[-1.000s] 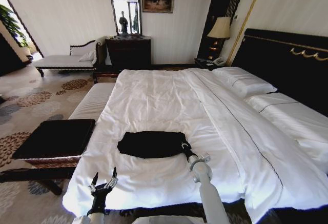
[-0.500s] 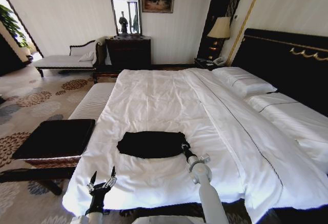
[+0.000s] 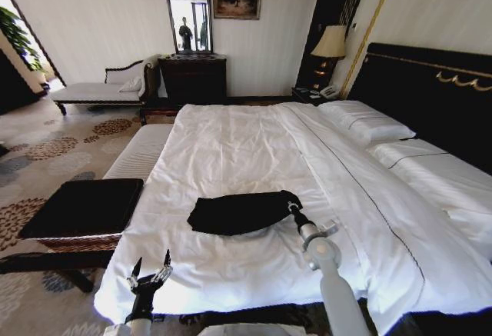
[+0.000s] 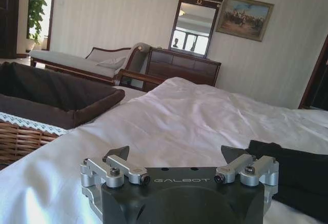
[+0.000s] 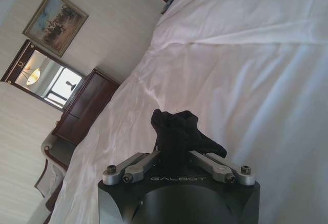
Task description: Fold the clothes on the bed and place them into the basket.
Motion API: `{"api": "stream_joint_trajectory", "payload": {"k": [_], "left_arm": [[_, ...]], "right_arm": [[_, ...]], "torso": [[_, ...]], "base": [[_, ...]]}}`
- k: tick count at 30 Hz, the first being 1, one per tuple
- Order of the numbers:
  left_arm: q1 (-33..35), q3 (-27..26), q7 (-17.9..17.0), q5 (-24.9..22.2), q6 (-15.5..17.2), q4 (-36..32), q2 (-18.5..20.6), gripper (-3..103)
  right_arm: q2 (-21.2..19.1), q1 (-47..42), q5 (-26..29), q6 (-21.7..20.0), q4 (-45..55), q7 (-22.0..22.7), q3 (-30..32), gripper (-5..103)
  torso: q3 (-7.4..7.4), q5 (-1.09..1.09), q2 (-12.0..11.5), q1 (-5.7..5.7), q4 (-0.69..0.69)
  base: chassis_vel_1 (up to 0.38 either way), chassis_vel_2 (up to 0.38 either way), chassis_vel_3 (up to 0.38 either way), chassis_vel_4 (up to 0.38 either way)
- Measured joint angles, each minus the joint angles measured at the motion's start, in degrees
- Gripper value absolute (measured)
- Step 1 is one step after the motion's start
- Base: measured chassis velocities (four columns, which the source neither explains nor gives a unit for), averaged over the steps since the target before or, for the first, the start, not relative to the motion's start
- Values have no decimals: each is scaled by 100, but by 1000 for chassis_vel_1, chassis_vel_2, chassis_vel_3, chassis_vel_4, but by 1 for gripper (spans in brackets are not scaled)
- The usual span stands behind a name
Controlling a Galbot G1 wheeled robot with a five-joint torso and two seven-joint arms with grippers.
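Observation:
The clothes (image 3: pixel 238 214), a black bundle folded into a flat oblong, lie on the white bed (image 3: pixel 231 140) near its foot. My right gripper (image 3: pixel 291 206) is shut on the bundle's right end, which is lifted a little off the duvet. In the right wrist view, black cloth (image 5: pixel 179 129) bunches between the closed fingers (image 5: pixel 141 162) of the right gripper (image 5: pixel 174 151). My left gripper (image 3: pixel 151 268) hovers open over the bed's foot edge, to the near left of the clothes. The left gripper (image 4: pixel 174 155) points across the duvet, with the clothes (image 4: pixel 300 175) off to one side. The basket (image 3: pixel 81 209), wicker with a black top, stands on the bench left of the bed.
A long pale bench (image 3: pixel 138 155) runs along the bed's left side beyond the basket. Pillows (image 3: pixel 365 124) and the black headboard (image 3: pixel 430 98) are at the right. A dresser (image 3: pixel 192 78), a chaise (image 3: pixel 96 90) and a lamp (image 3: pixel 330 44) stand by the far wall.
My right gripper has moved right and slightly farther up the bed, dragging the clothes with it and raising their right end. The left gripper has shifted a little.

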Motion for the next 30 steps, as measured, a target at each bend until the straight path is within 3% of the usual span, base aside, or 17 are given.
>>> {"api": "stream_joint_trajectory", "payload": {"k": [7,14,30], "left_arm": [[61,-119,51,-94,-78,14,-7,100],[141,-194,79,-148,-151,70,3,100],[176,-278,69,-34,-146,-92,-23,100]], "right_arm": [[-361,-44,-41,-12,-98,-102,212,2],[-259,-71,-492,-2,-2,-149,-41,2],[-188,212,-1330,12,433,-225,-1540,2]], "torso": [[0,0,1,0,-1],[0,-1,1,-1,1],[0,-2,1,-1,0]], "base": [[0,0,0,0],[0,0,0,0],[0,0,0,0]]}}
